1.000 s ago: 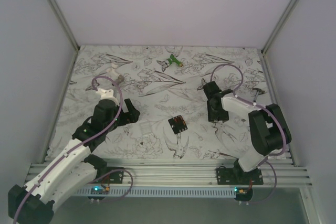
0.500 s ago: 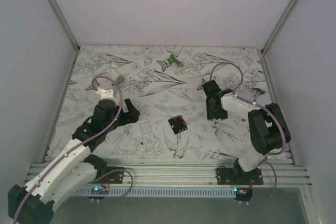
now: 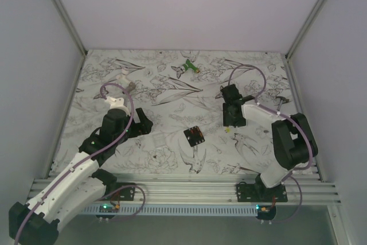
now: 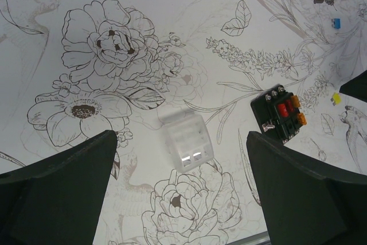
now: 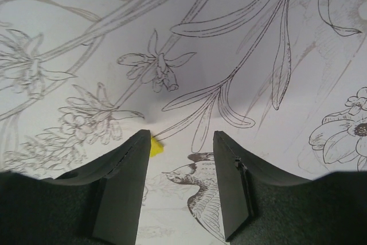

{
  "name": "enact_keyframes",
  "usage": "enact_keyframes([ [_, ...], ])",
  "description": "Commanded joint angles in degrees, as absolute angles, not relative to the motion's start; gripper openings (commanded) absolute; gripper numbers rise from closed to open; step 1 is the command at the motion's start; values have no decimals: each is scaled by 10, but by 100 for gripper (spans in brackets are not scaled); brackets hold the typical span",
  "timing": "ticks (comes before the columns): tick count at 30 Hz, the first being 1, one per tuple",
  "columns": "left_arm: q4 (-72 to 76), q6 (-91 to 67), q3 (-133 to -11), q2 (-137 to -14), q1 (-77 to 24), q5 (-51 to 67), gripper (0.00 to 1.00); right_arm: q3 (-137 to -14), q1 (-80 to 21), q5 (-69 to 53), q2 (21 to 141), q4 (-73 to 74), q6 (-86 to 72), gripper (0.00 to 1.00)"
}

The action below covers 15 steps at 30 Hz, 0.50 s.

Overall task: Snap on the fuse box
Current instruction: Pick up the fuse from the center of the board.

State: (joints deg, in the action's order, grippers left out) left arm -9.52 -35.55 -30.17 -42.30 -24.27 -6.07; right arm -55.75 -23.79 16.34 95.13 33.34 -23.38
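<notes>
The fuse box is a small black square lying flat on the flower-print mat between the two arms, its red and orange fuses facing up. The left wrist view has the fuse box right of a clear plastic cover. My left gripper hovers wide open over that cover and touches nothing. It stands left of the box in the top view, left gripper. My right gripper is right of the box, pointing down. The right gripper is open over bare mat, holding nothing.
A tiny yellow fuse lies at the right gripper's left finger, and the same yellow fuse shows in the left wrist view with a blue fuse. A green-and-white tool lies at the back. A white part sits back left.
The right gripper has moved a little away from me and to the left. The left arm and the fuse box have not moved.
</notes>
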Motion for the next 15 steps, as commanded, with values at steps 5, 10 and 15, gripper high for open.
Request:
enact_keyframes([
  [5, -109, -361, -312, -417, -238, -59, 100, -566, -237, 134, 926, 297, -271, 57],
  [10, -109, -361, -311, -412, -238, -60, 100, -567, -250, 129, 957, 304, -267, 58],
  [15, -109, -361, -312, -412, -238, -60, 100, -549, -257, 129, 955, 328, -266, 58],
])
